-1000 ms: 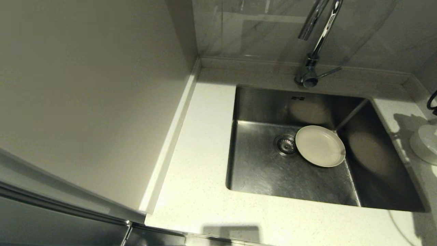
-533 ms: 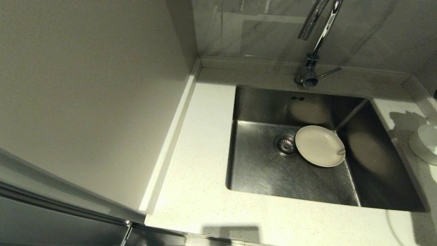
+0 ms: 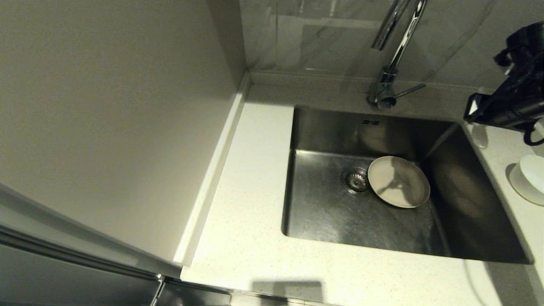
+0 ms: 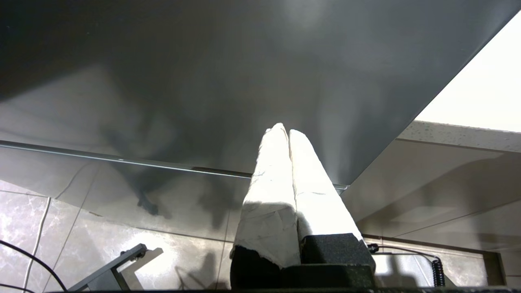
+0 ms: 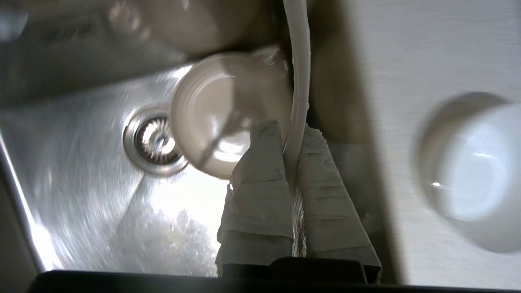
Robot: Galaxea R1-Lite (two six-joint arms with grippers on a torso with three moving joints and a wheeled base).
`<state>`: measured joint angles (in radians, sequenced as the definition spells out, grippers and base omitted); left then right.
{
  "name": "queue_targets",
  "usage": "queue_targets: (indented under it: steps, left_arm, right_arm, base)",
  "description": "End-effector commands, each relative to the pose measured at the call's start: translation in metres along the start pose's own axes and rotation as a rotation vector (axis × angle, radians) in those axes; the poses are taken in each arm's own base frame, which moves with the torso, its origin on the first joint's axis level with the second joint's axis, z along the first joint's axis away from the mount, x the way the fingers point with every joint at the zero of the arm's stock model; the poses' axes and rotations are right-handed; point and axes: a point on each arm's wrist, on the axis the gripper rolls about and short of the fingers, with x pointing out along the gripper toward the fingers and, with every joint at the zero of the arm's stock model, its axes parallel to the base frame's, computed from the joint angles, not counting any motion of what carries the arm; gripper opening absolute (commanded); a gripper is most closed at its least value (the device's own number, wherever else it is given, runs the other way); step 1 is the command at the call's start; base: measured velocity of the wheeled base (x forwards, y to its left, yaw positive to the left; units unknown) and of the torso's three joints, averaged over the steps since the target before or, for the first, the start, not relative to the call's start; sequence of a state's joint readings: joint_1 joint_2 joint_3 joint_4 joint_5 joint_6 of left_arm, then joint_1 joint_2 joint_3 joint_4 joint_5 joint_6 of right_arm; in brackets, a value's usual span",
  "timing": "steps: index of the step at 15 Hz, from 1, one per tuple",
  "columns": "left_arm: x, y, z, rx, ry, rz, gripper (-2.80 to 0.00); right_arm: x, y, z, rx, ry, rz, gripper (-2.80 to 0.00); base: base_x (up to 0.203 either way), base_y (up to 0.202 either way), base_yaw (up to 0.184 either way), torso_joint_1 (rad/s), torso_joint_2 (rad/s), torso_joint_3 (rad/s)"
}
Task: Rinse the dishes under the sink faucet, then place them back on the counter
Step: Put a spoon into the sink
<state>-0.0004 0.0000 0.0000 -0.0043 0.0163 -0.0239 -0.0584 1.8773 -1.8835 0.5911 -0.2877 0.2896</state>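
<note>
Holding spoon: R gripper (image 5: 291,130), cloth-wrapped fingers (image 5: 260,162) pinched narrow on handle of white soup spoon (image 5: 299,73); handle sticks out past fingertips.
R arm (image 3: 518,97): black, at far-right edge of head view, raised above counter strip just R of sink, near back corner.
Spoon in head view: prob. the pale oval hanging under the gripper, over counter beside sink's R rim; blurry, can't confirm.
L gripper (image 4: 288,132): parked low, out of head view; white-wrapped fingers pressed together, nothing between them; pointing at dark cabinet front below counter edge, tiled floor beneath.
Plate (image 3: 398,182): cream-white, round, lying face-up on sink floor, R of centre; rim touching or slightly overlapping drain strainer (image 3: 355,179); shadow of arm falling across it. Also seen in R wrist view, beyond fingertips.
Bowl (image 3: 531,178): small, white, round, upright on counter R of sink, cut off by frame edge; well apart from plate.
Sink (image 3: 331,127): square brushed steel basin, 2 overflow slots (image 3: 370,122) on back wall; only the plate inside.
Faucet (image 3: 397,46): chrome gooseneck behind sink's back rim, spout end above back part of basin; thin lever (image 3: 410,90) sticking out to the R. No water visible.
Counter (image 3: 250,191): off-white, speckled, wrapping sink on L, front, R; low raised edge along back.
L side: plain beige wall panel (image 3: 106,106) bordering counter.
</note>
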Motion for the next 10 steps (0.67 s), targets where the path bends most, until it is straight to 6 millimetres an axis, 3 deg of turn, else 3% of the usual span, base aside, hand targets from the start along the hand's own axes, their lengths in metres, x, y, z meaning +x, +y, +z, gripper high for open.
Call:
queue_targets:
  steps: [1, 4, 10]
  left_arm:
    - [0.000, 0.000, 0.000, -0.001, -0.003, 0.001, -2.80]
    - [0.000, 0.000, 0.000, -0.001, -0.003, 0.001, -2.80]
    - [0.000, 0.000, 0.000, -0.001, -0.005, 0.001, -2.80]
  right_arm:
    - [0.030, 0.031, -0.022, -0.095, 0.076, -0.002, -2.80]
    - [0.066, 0.048, -0.046, -0.204, 0.152, -0.043, -2.80]
    - [0.137, 0.061, -0.095, -0.260, 0.256, -0.091, -2.80]
  base:
    - [0.000, 0.000, 0.000, 0.000, 0.00, 0.000]
    - [0.000, 0.000, 0.000, 0.000, 0.00, 0.000]
    - [0.000, 0.000, 0.000, 0.000, 0.00, 0.000]
